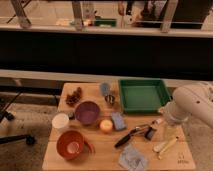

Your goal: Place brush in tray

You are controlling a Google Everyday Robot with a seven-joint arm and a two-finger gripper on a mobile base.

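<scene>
Brush (127, 138) flat on wooden table (102, 156), just below empty green tray (142, 97), not yet lifted.
Light, stiff and slim by the look; probably slick along the black handle, so best pinched mid-handle, across its width, clear of the dark head. Gripper (164, 119) at the table's right edge, near the head end; grip state impossible to tell.
</scene>
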